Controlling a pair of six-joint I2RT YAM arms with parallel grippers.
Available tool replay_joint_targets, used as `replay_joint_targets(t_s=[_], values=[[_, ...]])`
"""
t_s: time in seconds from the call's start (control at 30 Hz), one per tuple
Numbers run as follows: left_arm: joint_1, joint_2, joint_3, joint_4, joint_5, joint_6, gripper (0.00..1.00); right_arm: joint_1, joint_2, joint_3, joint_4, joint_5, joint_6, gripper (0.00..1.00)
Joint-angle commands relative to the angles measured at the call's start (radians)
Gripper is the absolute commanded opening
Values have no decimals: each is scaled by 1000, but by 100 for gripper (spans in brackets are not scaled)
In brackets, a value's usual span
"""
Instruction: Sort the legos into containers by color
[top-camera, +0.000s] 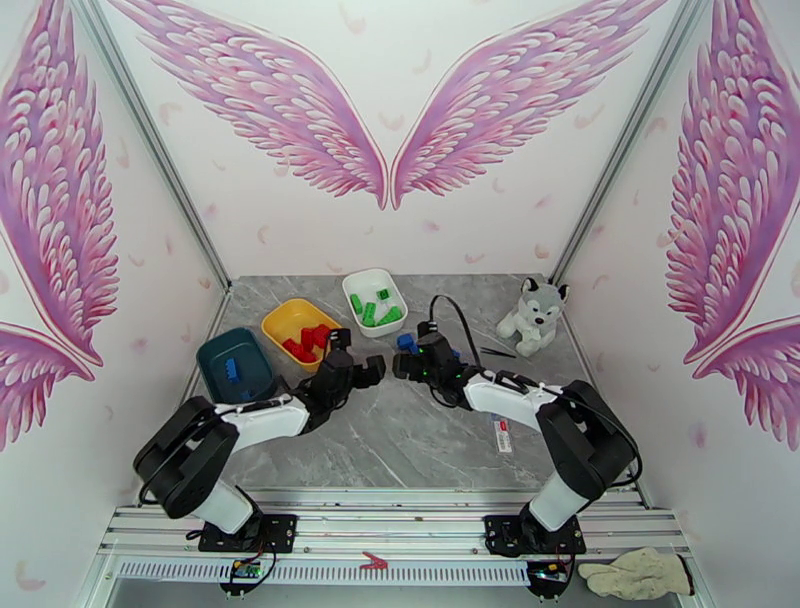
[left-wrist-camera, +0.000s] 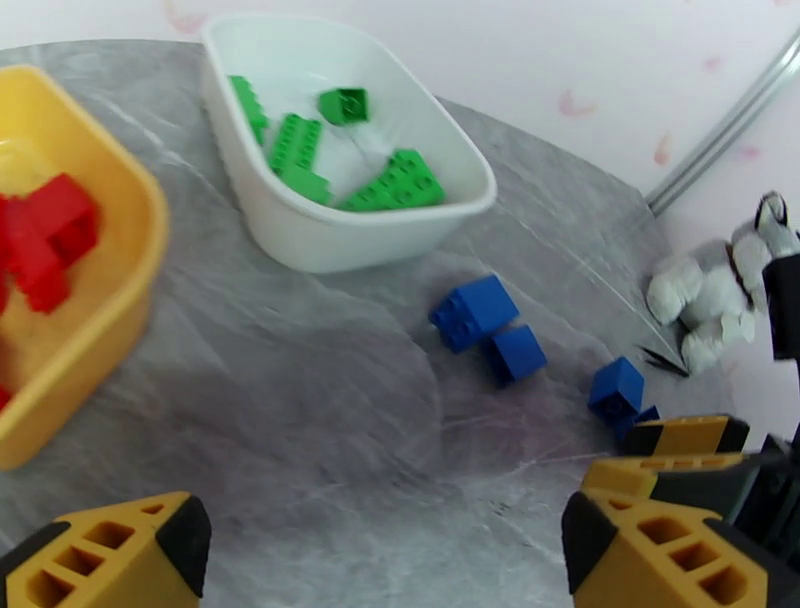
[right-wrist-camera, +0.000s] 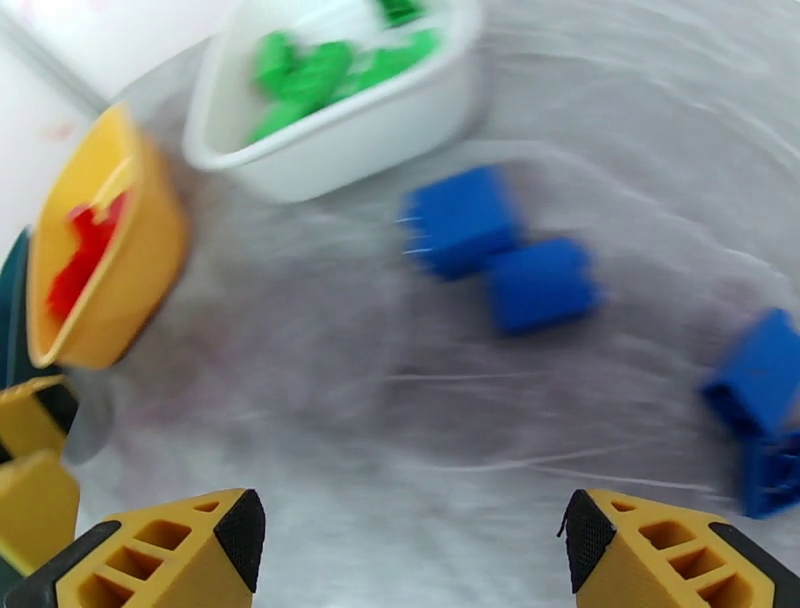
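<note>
- left gripper (left-wrist-camera: 385, 538): jaws apart, empty, over mid-table (left-wrist-camera: 300, 420).
- right gripper (right-wrist-camera: 412, 535): jaws apart, empty.
- teal dish (top-camera: 207, 351), left edge: blue legos (top-camera: 232, 368).
- yellow dish (left-wrist-camera: 90, 345): red legos (left-wrist-camera: 50, 235).
- white dish (left-wrist-camera: 330, 242), far edge: green legos (left-wrist-camera: 395, 185).
- loose blue legos (left-wrist-camera: 473, 312) just right of it.

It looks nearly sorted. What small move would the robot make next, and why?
Probably the right gripper, open and empty, should ease forward and down over the blue brick straight ahead. Red bricks lie in the yellow dish and green ones in the white dish, but other blue bricks sit loose on the table, outside the teal dish.
</note>
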Motion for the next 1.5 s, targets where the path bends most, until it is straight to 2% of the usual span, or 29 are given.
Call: replay_joint_targets(t_s=[0.0, 0.27, 0.67, 1.0, 1.3, 1.47], values=[[-31, 76, 87, 38, 42, 33, 96, -51, -47, -40, -34, 79, 19, 85], [-51, 193, 195, 17, 114, 56, 93, -160, 36, 5, -55, 89, 19, 83], [-41, 197, 178, 22, 107, 48, 93, -169, 202, 183, -119, 116, -11, 82], [-24, 185, 149, 38, 111, 31, 93, -168, 291, 252, -130, 97, -22, 77], [-14, 141, 105, 52, 100, 21, 93, -167, 316, 264, -139, 122, -19, 62], [-9, 67, 74, 38, 70, 35, 94, -164, 291, 239, -124, 126, -15, 41]])
